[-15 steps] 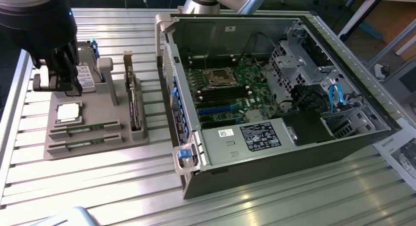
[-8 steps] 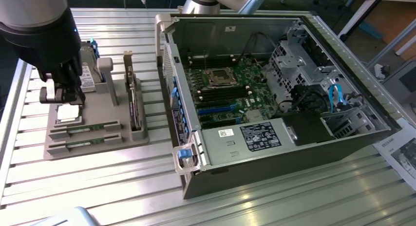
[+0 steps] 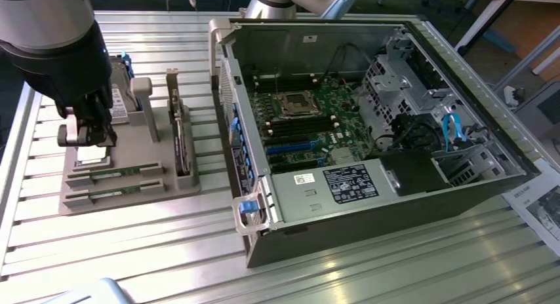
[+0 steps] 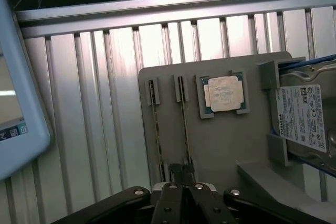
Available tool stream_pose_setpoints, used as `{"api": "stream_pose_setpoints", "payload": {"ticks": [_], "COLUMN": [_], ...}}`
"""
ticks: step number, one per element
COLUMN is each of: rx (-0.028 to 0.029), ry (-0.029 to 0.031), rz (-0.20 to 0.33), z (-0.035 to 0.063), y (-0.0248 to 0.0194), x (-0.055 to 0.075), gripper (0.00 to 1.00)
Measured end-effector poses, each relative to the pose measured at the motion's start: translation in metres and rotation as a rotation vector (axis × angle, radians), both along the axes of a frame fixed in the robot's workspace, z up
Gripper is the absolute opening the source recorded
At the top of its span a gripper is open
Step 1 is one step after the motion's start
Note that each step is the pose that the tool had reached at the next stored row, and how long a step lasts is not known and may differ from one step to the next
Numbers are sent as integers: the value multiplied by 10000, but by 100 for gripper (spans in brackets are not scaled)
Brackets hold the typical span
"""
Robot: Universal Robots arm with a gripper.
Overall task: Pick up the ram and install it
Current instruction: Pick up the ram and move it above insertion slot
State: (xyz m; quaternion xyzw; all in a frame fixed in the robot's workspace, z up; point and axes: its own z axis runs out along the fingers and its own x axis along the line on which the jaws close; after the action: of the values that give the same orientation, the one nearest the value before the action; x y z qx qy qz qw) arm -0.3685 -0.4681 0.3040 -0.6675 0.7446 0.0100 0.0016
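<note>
Two ram sticks lie edge-up in the slots of a grey holder (image 3: 131,204) on the exterior view's left: one ram (image 3: 118,171) closer to the gripper, a second stick (image 3: 114,194) in front of it. In the wrist view they are thin lines, the ram (image 4: 185,124) and the second stick (image 4: 157,129), on the holder (image 4: 220,145). My gripper (image 3: 88,141) hangs just above the holder's back part. Its fingertips stand together, shut, over the near end of the ram, and the gripper (image 4: 184,170) lifts nothing.
The holder also carries a silver CPU chip (image 4: 224,94), a hard drive (image 4: 302,119) and an upright expansion card (image 3: 180,147). The open PC case (image 3: 368,186) lies on the exterior view's right, motherboard memory slots (image 3: 302,124) exposed. A light-blue device (image 4: 16,103) lies beside the holder.
</note>
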Motion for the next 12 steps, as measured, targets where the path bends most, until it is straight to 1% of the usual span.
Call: {"api": "stream_pose_setpoints", "payload": {"ticks": [2, 4, 8, 12], "rx": [0, 0, 1, -1], "ry": [-1, 0, -1, 1], "rz": [3, 11, 19, 20], "z": [-35, -100, -175, -179], "y": [-8, -23, -39, -40], "x": [0, 0, -1, 0], "gripper": [10, 10, 10, 10]}}
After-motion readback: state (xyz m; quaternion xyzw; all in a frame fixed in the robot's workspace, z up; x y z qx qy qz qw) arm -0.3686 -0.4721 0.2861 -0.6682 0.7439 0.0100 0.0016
